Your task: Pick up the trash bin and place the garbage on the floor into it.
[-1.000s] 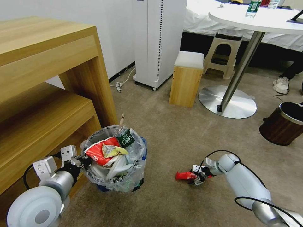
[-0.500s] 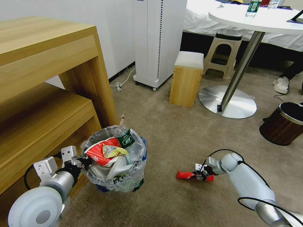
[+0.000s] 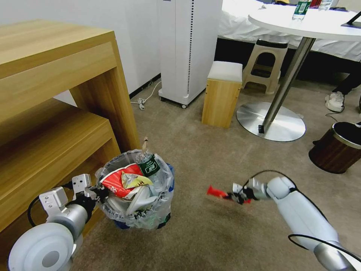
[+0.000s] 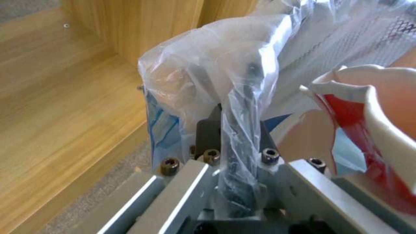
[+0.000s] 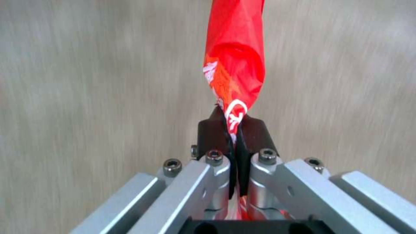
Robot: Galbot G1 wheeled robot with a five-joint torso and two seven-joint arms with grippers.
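The trash bin (image 3: 144, 220), blue with a clear bag, sits low at the left of the head view beside the wooden shelf. It is heaped with garbage: a red-and-white wrapper (image 3: 120, 180), a green-label bottle (image 3: 149, 165), a wooden stick (image 3: 145, 143). My left gripper (image 3: 98, 192) is shut on the bin's bagged rim (image 4: 236, 107). My right gripper (image 3: 237, 197) is shut on a red wrapper (image 3: 216, 192), held above the beige floor (image 3: 203, 158) to the right of the bin. The right wrist view has the red wrapper (image 5: 234, 74) pinched between the black fingertips (image 5: 208, 130).
A wooden shelf unit (image 3: 52, 109) stands close on the left. Farther off are a white appliance (image 3: 186, 49), a wooden stool (image 3: 222, 94), a plastic stool (image 3: 266, 64), a round table's steel base (image 3: 276, 122) and a brown wood-grain bin (image 3: 338, 148). A person's shoe (image 3: 334, 101) rests far right.
My right gripper has lifted the red wrapper off the carpet and carried it slightly up. The left gripper and the bin have not moved.
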